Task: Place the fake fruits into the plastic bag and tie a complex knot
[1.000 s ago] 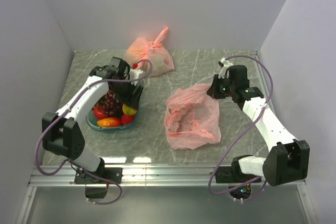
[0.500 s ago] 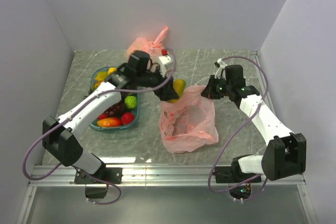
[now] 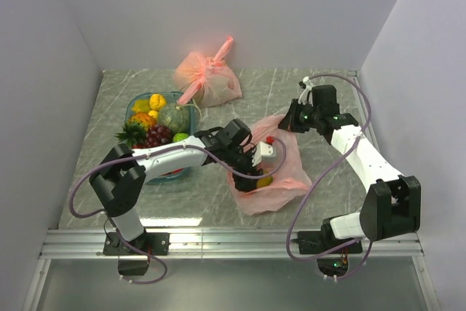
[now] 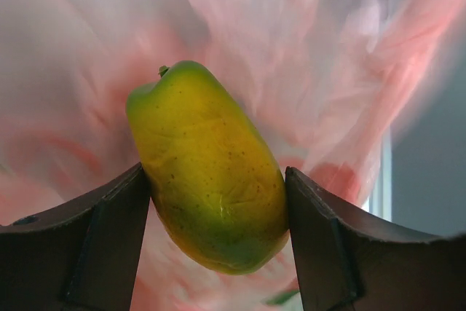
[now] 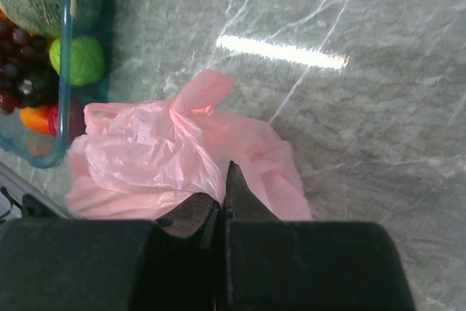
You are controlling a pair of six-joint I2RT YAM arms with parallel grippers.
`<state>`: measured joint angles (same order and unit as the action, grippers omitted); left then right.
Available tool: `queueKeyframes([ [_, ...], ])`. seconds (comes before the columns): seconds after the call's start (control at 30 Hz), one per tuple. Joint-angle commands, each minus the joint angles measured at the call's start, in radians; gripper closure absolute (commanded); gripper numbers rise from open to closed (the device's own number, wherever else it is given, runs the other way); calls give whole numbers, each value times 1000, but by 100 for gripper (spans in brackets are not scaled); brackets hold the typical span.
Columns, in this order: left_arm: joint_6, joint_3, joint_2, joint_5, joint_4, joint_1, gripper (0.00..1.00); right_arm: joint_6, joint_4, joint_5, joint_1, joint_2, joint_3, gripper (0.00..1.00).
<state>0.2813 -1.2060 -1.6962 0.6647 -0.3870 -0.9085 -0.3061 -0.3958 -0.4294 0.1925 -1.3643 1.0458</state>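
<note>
My left gripper reaches down into the mouth of the salmon-pink plastic bag at the table's middle. It is shut on a yellow-green mango. In the left wrist view my left gripper has a finger on each side of the fruit, with pink plastic all round. My right gripper is shut on the bag's far right rim and holds it up. In the right wrist view my right gripper pinches the bag. More fake fruits stay in the basket: pineapple, grapes, lime. No knot shows.
A teal basket stands at the left, its corner in the right wrist view with a lime. A paler tied bag with a stiff tail lies at the back. White walls close in left, right and back.
My left arm swung from the basket to the right with the mango and lowered it into the bag's mouth. My right gripper kept its hold on the rim, shifting slightly left.
</note>
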Motion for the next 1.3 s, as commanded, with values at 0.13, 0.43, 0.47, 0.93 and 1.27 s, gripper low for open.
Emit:
queueKeyframes([
  [0.13, 168, -1, 27, -88, -110, 10, 49, -24, 75, -25, -31, 20, 7, 100],
  [0.43, -16, -122, 115, -120, -52, 112, 10, 59, 57, -66, -8, 93, -92, 100],
  [0.47, -51, -136, 128, -100, -58, 141, 1, 65, 51, -65, -7, 106, -104, 100],
  [0.93, -142, -308, 332, -244, -404, 566, 1, 110, 51, -8, 33, 160, -128, 100],
  [1.27, 1, -254, 369, -585, -581, 905, 1, 114, 49, -11, 39, 151, -138, 100],
])
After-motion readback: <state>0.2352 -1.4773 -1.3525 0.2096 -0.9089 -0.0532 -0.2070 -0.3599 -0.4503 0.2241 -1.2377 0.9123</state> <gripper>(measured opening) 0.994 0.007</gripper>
